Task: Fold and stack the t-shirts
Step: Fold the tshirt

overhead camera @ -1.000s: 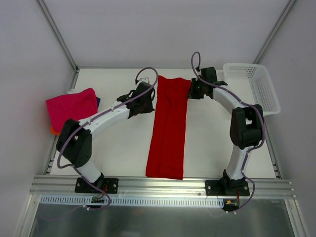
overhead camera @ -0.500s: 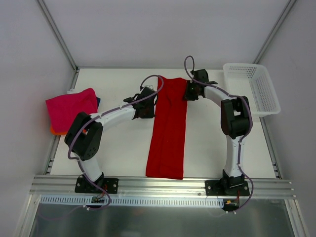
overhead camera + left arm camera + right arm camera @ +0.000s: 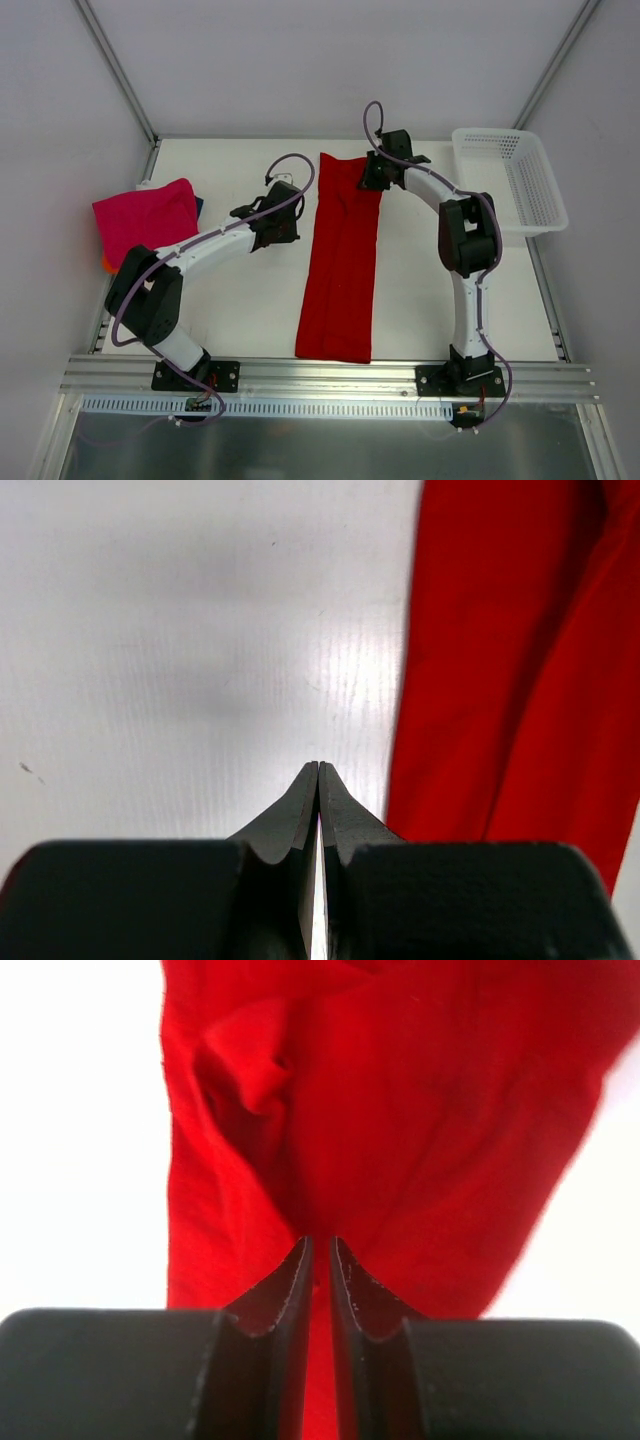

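The bright red t-shirt (image 3: 340, 260) lies as a long narrow strip down the middle of the table, from the far edge to the near edge. My right gripper (image 3: 372, 178) is at its far right corner, and in the right wrist view the jaws (image 3: 318, 1242) are shut and empty just above the puckered red cloth (image 3: 400, 1110). My left gripper (image 3: 283, 228) is shut and empty over bare table, just left of the strip's edge; the left wrist view shows its tips (image 3: 318, 766) with the red shirt (image 3: 510, 680) to the right. A folded magenta-pink shirt (image 3: 145, 215) tops a stack at the left edge, with orange (image 3: 108, 264) and blue (image 3: 199, 205) edges showing under it.
A white plastic mesh basket (image 3: 520, 180) stands at the far right of the table. A metal rail (image 3: 320, 375) runs along the near edge by the arm bases. White walls close in the table on the far side.
My left gripper has drawn back left, off the red shirt's edge. My right gripper has moved left over the shirt's far right corner.
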Robot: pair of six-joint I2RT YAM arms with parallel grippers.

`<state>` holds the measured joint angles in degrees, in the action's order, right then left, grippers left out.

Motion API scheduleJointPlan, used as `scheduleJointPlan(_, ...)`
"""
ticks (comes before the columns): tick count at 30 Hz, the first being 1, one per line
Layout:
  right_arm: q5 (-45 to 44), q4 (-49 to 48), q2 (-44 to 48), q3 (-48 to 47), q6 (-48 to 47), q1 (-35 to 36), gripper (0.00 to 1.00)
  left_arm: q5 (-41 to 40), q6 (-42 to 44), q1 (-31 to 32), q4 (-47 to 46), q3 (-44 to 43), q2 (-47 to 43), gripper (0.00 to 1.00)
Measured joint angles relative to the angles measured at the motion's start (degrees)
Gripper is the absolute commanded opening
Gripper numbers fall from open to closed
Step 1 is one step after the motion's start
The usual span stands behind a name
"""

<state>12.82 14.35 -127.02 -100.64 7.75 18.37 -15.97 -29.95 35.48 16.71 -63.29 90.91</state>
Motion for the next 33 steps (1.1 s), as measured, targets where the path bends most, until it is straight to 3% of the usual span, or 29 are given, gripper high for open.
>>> scheduleJointPlan(33,2.0,0.9,-3.0,-5.3,2.3,11.3,0.15,-1.2,-1.2,-1.5,-0.7,6.1,-0.9,0.0)
